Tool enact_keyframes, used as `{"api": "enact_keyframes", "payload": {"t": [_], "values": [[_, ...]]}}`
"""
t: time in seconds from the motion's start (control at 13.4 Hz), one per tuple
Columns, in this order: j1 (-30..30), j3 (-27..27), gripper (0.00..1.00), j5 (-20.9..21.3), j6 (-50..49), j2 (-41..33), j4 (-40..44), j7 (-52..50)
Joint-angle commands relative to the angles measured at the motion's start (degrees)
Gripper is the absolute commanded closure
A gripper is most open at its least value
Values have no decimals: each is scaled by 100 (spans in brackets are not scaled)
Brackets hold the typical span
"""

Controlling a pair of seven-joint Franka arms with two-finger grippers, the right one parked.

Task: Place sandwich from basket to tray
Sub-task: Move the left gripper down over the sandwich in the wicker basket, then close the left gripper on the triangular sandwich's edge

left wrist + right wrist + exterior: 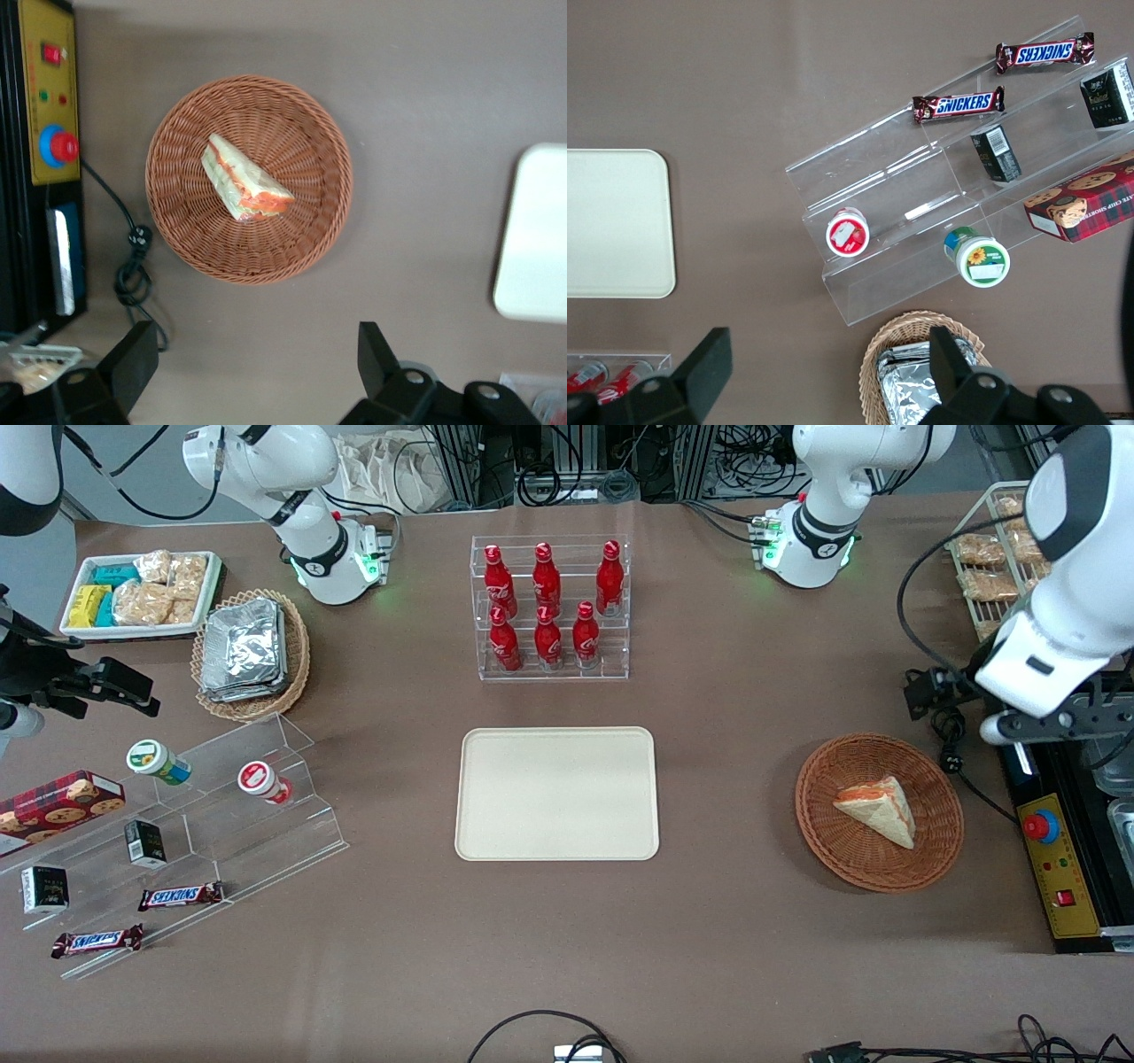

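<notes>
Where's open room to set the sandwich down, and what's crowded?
The tray is bare all over. Bare table separates it from the basket holding the sandwich. The bottle rack crowds the stretch above the tray. The gripper hangs open beside the basket.

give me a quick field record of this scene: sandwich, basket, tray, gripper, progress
sandwich: sandwich lying in the basket, not gripped
basket: basket on the table toward the working arm's end, apart from the tray
tray: tray bare, mid-table, nearer the front camera than the bottle rack
gripper: gripper open, raised above the table beside the basket, touching nothing
progress: pick not yet made; sandwich not yet on the tray
</notes>
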Motion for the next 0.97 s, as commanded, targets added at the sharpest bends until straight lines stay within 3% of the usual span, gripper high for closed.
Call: {"api": "enact_keyframes", "payload": {"t": [0.0,0.15,0.3,0.6,0.89], "values": [[50,106,0,120,514,404,-117,-1400],[50,264,1,111,988,878,-231,-2500],[41,370,1,68,1734,1169,-573,-2969],[41,677,1,-283,3037,1415,-1549,-2988],[41,678,1,-653,3450,1749,-1577,-2988]]}}
